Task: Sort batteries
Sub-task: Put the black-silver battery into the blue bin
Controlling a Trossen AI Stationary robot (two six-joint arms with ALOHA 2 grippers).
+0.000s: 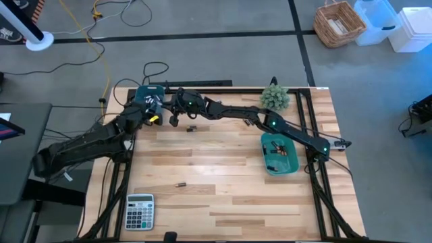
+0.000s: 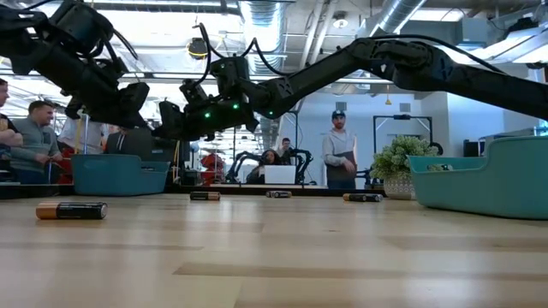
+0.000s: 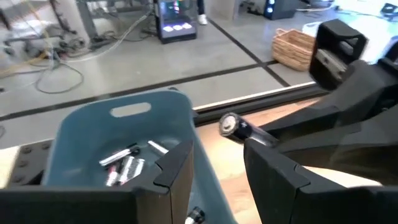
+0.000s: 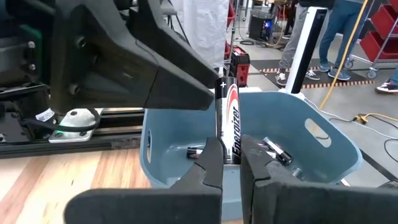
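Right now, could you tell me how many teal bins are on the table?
2. One teal bin sits at the far left corner of the table; the other teal bin sits near its right edge.

A grey concrete floor [image 1: 223,17] spreads around the wooden table [image 1: 223,182], crossed by dark lines and loose cables. A wicker basket [image 1: 339,23] sits beside white bins [image 1: 398,25]. Beyond the table, several people [image 2: 340,154] stand or sit under exposed ceiling ducts [image 2: 398,13] and bright lights. A dark desk [image 1: 20,152] stands alongside.
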